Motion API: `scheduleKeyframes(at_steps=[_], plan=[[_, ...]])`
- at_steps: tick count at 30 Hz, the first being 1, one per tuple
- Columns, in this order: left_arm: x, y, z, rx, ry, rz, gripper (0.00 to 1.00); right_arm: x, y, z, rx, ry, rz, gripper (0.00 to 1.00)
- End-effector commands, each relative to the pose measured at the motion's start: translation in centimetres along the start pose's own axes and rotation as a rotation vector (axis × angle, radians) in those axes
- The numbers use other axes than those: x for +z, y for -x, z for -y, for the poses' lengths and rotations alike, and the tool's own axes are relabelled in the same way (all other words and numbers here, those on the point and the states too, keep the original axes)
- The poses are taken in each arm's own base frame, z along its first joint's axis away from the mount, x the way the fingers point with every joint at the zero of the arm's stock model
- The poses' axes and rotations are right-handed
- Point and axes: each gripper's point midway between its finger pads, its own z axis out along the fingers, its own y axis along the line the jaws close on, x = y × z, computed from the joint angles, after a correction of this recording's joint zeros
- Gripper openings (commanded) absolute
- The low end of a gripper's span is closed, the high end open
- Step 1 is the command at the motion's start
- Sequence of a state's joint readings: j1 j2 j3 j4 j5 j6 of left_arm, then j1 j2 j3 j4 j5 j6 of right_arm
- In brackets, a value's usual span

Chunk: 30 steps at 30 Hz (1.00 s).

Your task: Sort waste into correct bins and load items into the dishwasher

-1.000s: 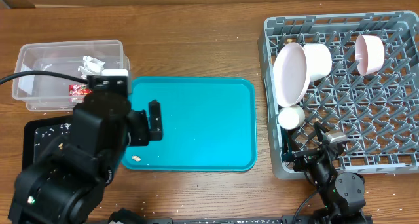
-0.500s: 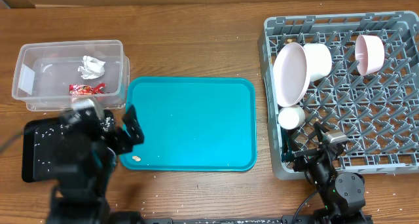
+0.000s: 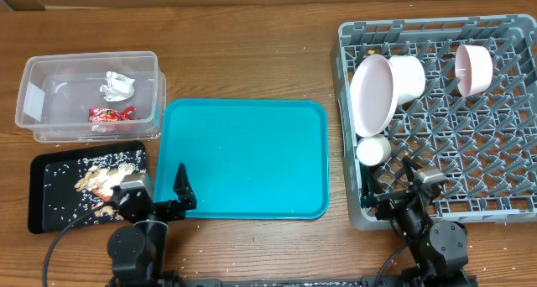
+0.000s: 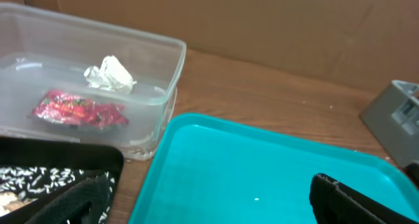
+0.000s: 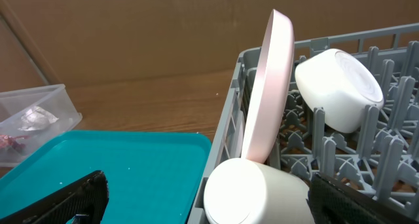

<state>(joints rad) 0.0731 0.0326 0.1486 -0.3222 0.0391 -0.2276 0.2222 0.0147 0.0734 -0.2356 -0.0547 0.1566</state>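
At the tabletop's left edge, the clear tub [image 3: 59,94] is holding the paper wad [image 3: 117,86] and the red wrapper [image 3: 112,113]. The black tray [image 3: 50,205] at the near-left corner is carrying the crumbs [image 3: 101,182]. A second ago the left arm was looming over that tray; now it is sitting drawn back at the tabletop's near edge. Its left pincer [image 3: 155,201] is gaping wide and gripping nothing, just beside the teal tray [image 3: 243,153], which is lying bare apart from specks. That retreat is suggesting the waste is sorted. At the right edge, the dish rack [image 3: 495,178] is holding the plate [image 3: 372,94], white bowl [image 3: 409,77], pink bowl [image 3: 472,69] and cup [image 3: 373,149]. The right pincer [image 3: 394,190] is waiting open and empty at the rack's near-left corner, unmoved. No chopsticks are showing, and nothing is blocking either arm
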Motion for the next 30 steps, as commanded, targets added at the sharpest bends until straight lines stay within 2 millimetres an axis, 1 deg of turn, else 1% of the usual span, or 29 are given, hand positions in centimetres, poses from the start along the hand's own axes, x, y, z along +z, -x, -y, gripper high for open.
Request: scheduleKeyframes(at_steps=[1, 6, 30], plan=[[0.61, -1.29, -0.29, 0.012, -0.008, 0.007, 1.00, -0.06, 0.28, 0.13, 0.000, -0.004, 0.016, 1.00], [0.63, -1.02, -0.33, 0.012, -0.008, 0.020, 1.00, -0.06, 0.29, 0.13, 0.000, -0.005, 0.017, 1.00], [0.64, -1.07, -0.32, 0.012, -0.008, 0.017, 1.00, -0.06, 0.29, 0.13, 0.000, -0.005, 0.017, 1.00]])
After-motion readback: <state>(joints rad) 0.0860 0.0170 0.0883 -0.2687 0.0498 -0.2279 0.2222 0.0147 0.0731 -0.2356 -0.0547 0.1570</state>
